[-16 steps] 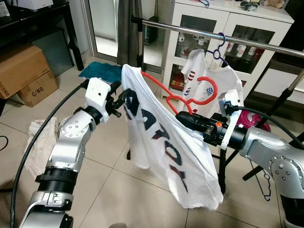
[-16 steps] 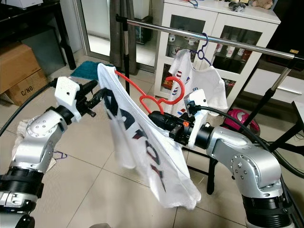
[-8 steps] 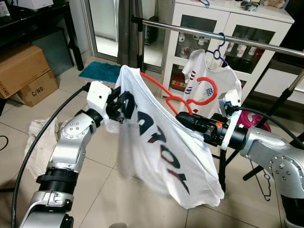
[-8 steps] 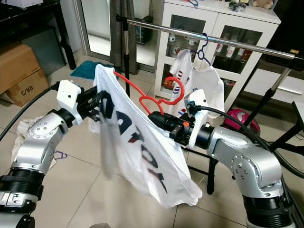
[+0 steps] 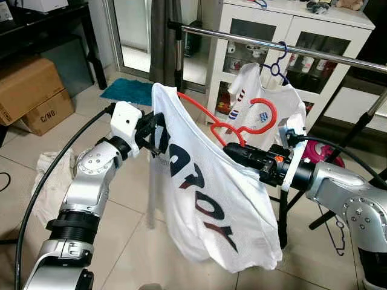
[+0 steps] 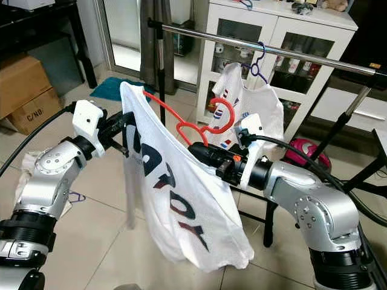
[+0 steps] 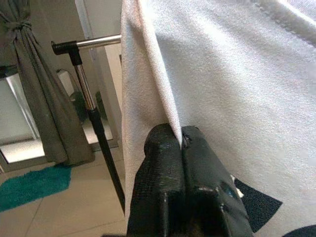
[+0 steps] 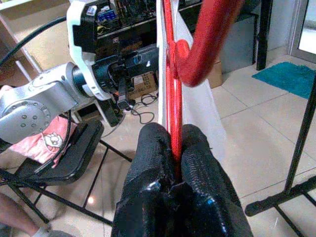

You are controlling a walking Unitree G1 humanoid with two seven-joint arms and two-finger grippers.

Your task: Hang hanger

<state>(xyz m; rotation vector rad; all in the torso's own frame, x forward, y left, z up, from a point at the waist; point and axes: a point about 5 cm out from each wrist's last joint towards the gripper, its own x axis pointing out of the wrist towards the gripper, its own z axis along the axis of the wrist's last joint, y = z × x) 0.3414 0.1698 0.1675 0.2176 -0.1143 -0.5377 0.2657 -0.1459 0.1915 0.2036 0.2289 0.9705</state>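
In the left eye view, we see the red hanger (image 5: pixel 227 121) held out in front of us below the metal rail (image 5: pixel 284 47), its hook curling up near a second white shirt (image 5: pixel 266 106) that hangs from a blue hanger (image 5: pixel 279 60) on that rail. A white T-shirt (image 5: pixel 205 193) with dark lettering drapes over the red hanger and hangs down toward the tiled floor (image 5: pixel 121 229). Our right gripper (image 5: pixel 233 151) reaches in from the right and meets the hanger just below its hook. Our left gripper (image 5: pixel 158 134) sits at the shirt's left edge, up near the shoulder. A cardboard box (image 5: pixel 27 96) stands at the far left, and a white cabinet (image 5: pixel 290 36) stands behind the rail.

The right eye view gives the same arrangement: the red hanger slants up toward the left, with the T-shirt stretched between the two grippers.

In the left wrist view, our left gripper (image 7: pixel 181 144) has its black fingers (image 7: pixel 163 177) clenched on a fold of the white T-shirt (image 7: pixel 237 89). A grey curtain (image 7: pixel 39 98) and one end of the rail (image 7: pixel 94 43) lie beyond.

In the right wrist view, our right gripper (image 8: pixel 176 143) is grasping the red hanger (image 8: pixel 170 89), the fingers (image 8: pixel 148 163) pressed together on its thin red bar. Our left arm (image 8: pixel 59 94) shows farther off.
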